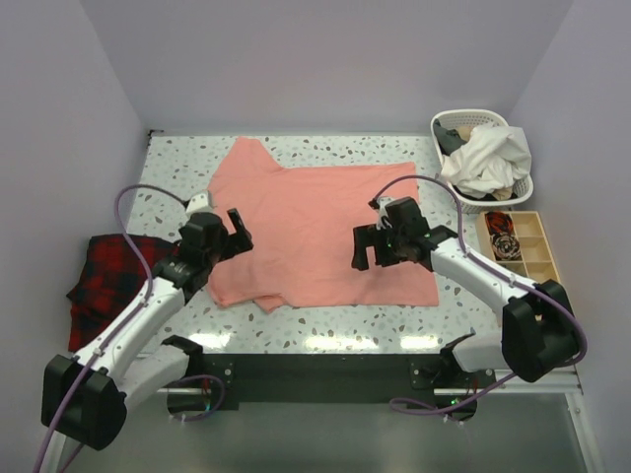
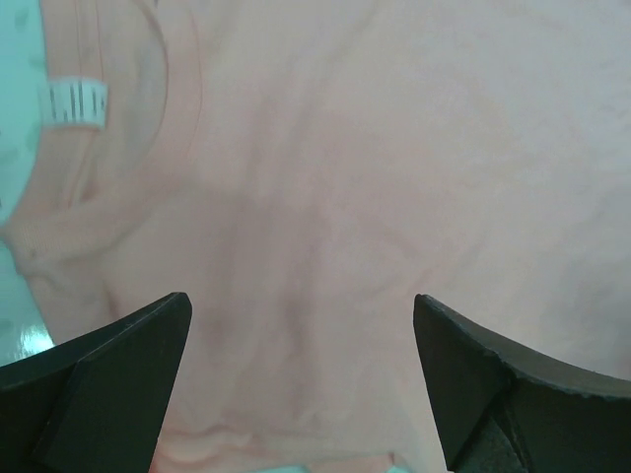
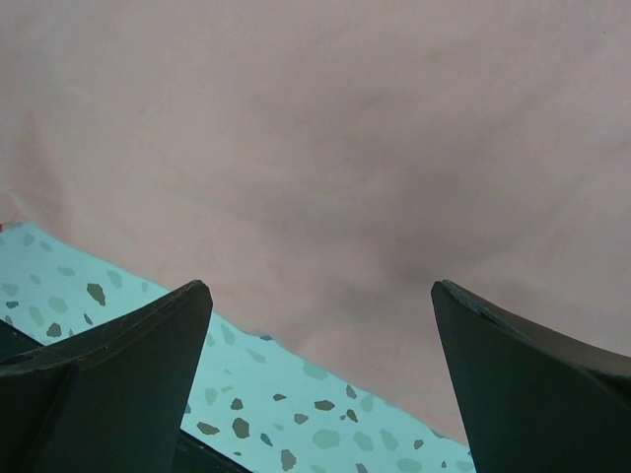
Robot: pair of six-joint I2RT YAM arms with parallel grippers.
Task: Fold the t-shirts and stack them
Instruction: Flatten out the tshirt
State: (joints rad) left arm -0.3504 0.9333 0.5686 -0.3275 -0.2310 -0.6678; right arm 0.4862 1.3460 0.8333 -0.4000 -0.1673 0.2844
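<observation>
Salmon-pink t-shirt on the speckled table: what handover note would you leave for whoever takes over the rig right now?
Left gripper: open, empty, above the collar end of the plain salmon-pink cotton t-shirt.
Right gripper: open, empty, above the shirt's near edge.
The shirt lies spread on the speckled table; a red-and-black plaid cloth sits at the table's left edge.
Done: shirt laid out, no clear fold visible.
To do: fold it, then stack.
</observation>
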